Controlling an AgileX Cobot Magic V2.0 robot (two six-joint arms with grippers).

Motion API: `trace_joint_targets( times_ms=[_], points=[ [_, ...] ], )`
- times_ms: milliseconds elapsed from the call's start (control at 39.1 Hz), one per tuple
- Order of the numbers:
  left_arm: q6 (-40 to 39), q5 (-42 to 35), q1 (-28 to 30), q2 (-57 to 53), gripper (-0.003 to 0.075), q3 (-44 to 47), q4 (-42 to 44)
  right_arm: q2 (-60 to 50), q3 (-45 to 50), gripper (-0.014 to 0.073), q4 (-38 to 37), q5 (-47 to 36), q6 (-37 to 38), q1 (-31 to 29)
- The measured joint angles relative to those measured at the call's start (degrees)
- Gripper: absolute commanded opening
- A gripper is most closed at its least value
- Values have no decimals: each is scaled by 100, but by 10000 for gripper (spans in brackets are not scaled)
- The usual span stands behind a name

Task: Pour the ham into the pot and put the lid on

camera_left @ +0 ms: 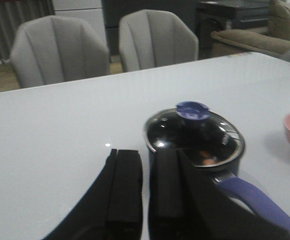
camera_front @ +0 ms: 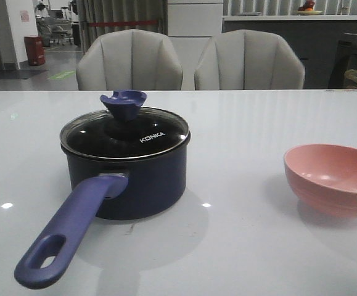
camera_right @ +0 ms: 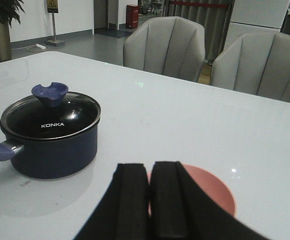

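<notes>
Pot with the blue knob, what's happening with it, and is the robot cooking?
Nothing is being held right now. The pot sits on the white table with its glass lid already on. The pink bowl stands apart beside it and looks empty. The left gripper and right gripper both hang back, nearly shut, gripping nothing. Ham can't be made out through the lid.

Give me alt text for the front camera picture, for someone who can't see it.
A dark navy round saucepan sits on a glossy white table, its clear glass lid in place and long purple-blue handle toward the camera. A round pink bowl stands apart, at the right.
</notes>
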Motion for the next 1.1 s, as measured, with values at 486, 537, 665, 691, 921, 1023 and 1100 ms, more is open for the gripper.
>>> trace_joint_targets(
  times_ms=[486,537,665,691,921,1023,1100],
  points=[
    [0,-2835,1922,-629,120,1899,-86,0,0,166,0,3,0,0],
    [0,-2766,1920,-629,120,1899,-86,0,0,166,0,3,0,0],
    [0,-2678,1920,-629,120,1899,-86,0,0,166,0,3,0,0],
    [0,-2680,1920,-629,120,1899,-86,0,0,166,0,3,0,0],
    [0,-2658,1920,-629,120,1899,-86,0,0,166,0,3,0,0],
    [0,-2645,1920,-629,120,1899,-86,0,0,166,0,3,0,0],
    [0,-2643,1920,-629,120,1899,-86,0,0,166,0,3,0,0]
  ],
)
